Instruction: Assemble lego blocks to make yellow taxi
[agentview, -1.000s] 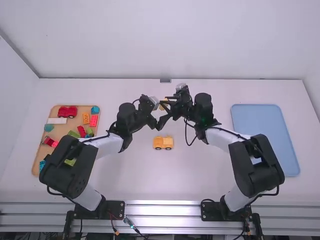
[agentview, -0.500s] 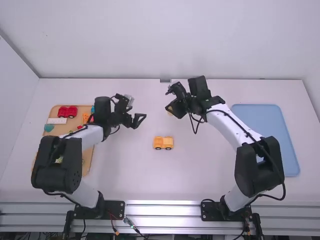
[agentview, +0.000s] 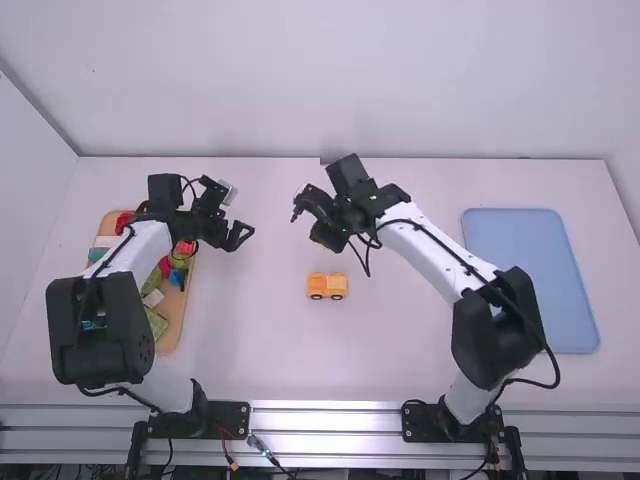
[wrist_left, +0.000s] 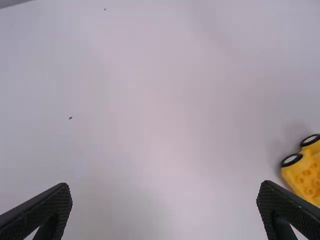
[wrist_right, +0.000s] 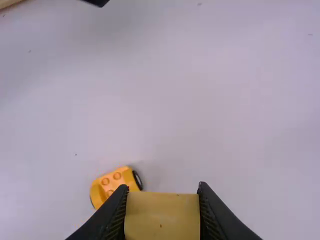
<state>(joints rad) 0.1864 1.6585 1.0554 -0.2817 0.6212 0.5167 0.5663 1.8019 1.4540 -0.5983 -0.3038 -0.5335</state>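
Note:
An orange-yellow wheeled base (agentview: 327, 286) stands on the table near its middle; the left wrist view has part of this wheeled base (wrist_left: 306, 172), and the right wrist view shows its studs (wrist_right: 116, 181). Beyond it and slightly left, my right gripper (agentview: 322, 236) is above the table. In the right wrist view my right gripper (wrist_right: 162, 210) is shut on a yellow block (wrist_right: 162, 217), which is apart from the base. My left gripper (agentview: 240, 238) is beside the wooden tray; its wrist view shows the left gripper (wrist_left: 165, 210) open with nothing between the fingers.
A wooden tray (agentview: 172, 335) at the left holds red, green, blue and other blocks, partly covered by the left arm. A blue tray (agentview: 530, 270) lies on the right side of the table. A wall stands behind the table.
The left gripper has moved away leftward from the right one, toward the wooden tray. The right gripper has shifted left and toward the wheeled base, carrying the yellow block. The base has stayed put.

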